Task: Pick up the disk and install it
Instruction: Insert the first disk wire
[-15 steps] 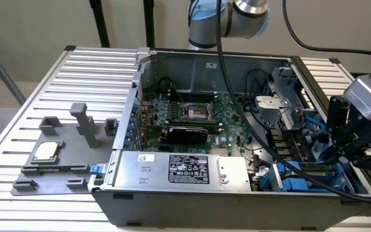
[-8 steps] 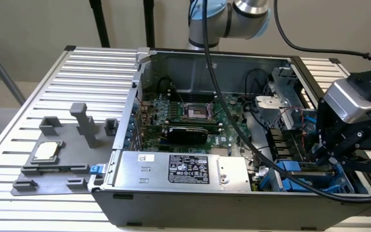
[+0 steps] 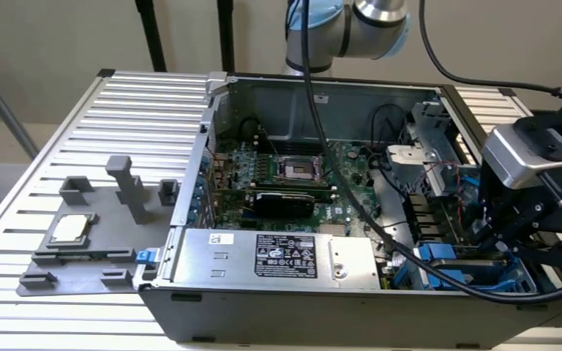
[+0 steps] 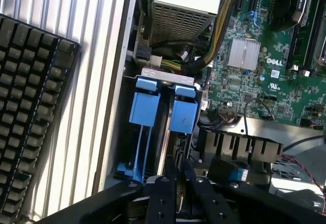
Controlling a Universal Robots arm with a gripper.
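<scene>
One black gripper (image 4: 178,177), its fingers pressed nearly together, is at the near end of the blue-framed metal disk (image 4: 183,114), which stands on edge in the drive bay at a corner of the open grey metal computer case (image 3: 261,318). Deeper inside the case, the green motherboard (image 4: 254,81) reads "DELL"; the silver power supply box (image 3: 281,256) carries a black printed label, too small to read

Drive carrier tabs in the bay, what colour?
The carrier tabs are bright blue, best seen in the wrist view.
</scene>
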